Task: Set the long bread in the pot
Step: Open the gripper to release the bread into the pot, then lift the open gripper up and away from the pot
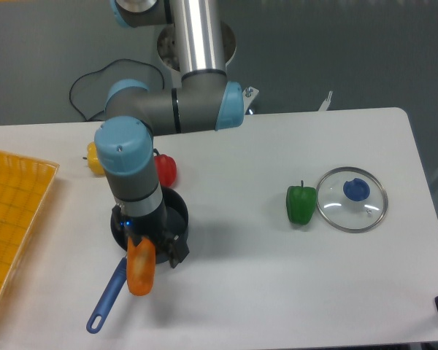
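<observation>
The long bread (pixel 140 268), a smooth orange loaf, is free of my gripper (pixel 147 246), which is open above it. It rests in the pot (pixel 177 213), sticking out past the front rim, over the start of the blue handle (pixel 106 299). The pot is a black shallow pan; my wrist and gripper cover most of its inside, but its rim shows on both sides. The handle runs down-left to its loop end.
A red pepper (pixel 165 169) and a yellow pepper (pixel 95 157) sit just behind the pot. A green pepper (pixel 301 205) stands next to the glass lid (pixel 352 199) with a blue knob at right. A yellow tray (pixel 11 219) lies at the left edge.
</observation>
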### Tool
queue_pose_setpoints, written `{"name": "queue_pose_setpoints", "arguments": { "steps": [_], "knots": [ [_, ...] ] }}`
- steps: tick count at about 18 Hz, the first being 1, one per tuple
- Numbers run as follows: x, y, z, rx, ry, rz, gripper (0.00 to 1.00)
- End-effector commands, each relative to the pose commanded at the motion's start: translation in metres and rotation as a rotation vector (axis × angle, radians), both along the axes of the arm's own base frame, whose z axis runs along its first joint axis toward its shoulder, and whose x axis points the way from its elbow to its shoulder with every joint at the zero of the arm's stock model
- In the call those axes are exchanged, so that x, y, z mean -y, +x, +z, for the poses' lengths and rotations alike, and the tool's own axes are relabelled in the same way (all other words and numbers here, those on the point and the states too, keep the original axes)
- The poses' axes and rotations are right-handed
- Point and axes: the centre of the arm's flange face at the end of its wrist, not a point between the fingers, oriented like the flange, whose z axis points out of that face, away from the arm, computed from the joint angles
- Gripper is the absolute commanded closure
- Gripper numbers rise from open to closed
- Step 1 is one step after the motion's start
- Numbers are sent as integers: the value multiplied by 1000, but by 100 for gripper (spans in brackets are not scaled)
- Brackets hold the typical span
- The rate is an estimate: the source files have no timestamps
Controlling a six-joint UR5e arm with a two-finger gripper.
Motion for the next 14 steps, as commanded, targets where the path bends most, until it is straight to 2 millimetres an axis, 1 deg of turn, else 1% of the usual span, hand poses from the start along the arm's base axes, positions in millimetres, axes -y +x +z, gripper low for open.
{"name": "queue_pose_setpoints", "arguments": {
  "steps": [1, 3, 6, 9, 11, 13, 14],
  "knots": [
    [2, 0, 2, -18, -22, -24, 0],
    [8, -5, 11, -61, -42, -20, 0],
    [15, -11, 19, -61, -36, -10, 0],
    [17, -12, 16, -47, -48, -7, 0],
    [22, -12, 19, -33, -64, -8, 0],
    [27, -13, 14, 30, -68, -4, 0],
    [29, -13, 8, 90, -58, 0, 0]
  ]
}}
